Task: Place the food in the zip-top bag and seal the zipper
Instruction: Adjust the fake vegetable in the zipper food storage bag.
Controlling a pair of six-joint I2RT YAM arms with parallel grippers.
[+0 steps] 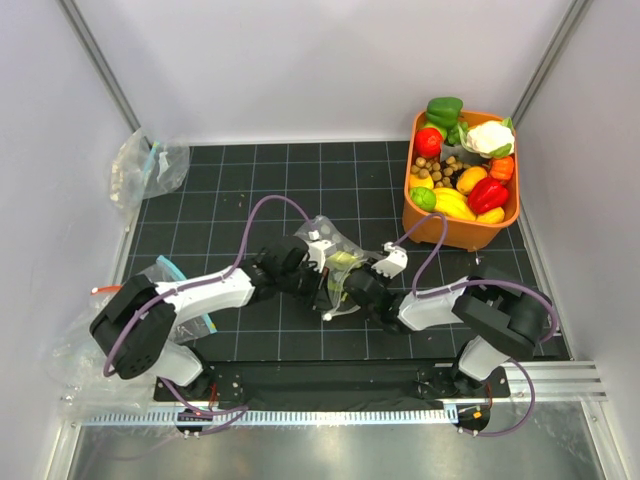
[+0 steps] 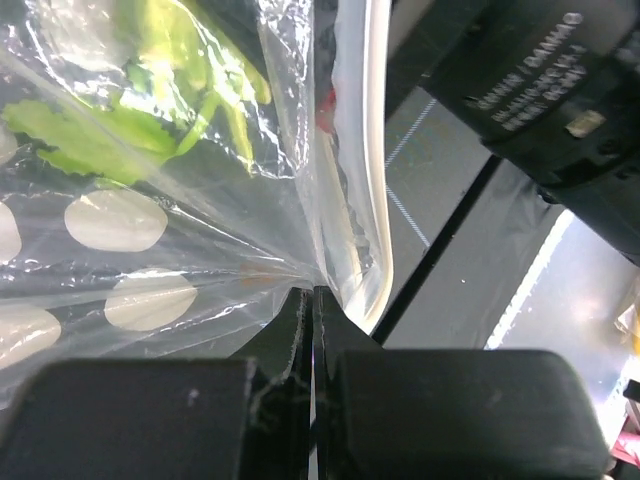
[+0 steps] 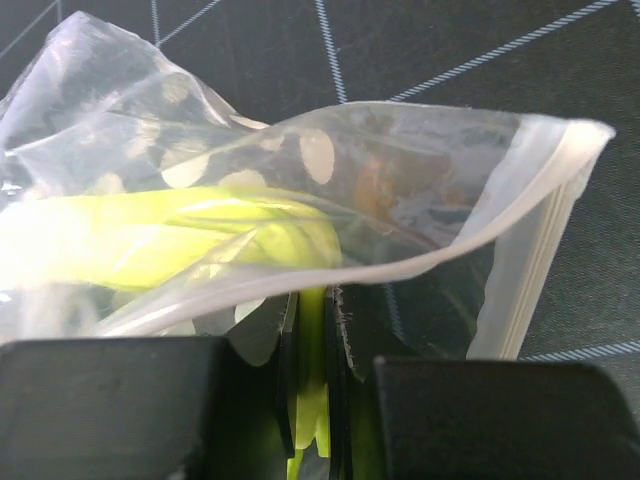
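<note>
Nearest me, the left jaws are shut tight on the bag (image 1: pixel 335 232), right beside its zipper (image 2: pixel 375 150), which runs straight away from them. The right jaws pinch the bag's other side. The celery (image 3: pixel 150 240) lies inside, between both jaws, mid tabletop (image 1: pixel 250 180).

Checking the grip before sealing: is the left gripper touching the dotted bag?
Touching. In the left wrist view the left gripper is shut on the dotted bag, whose film gathers into creases right at the fingertips.
</note>
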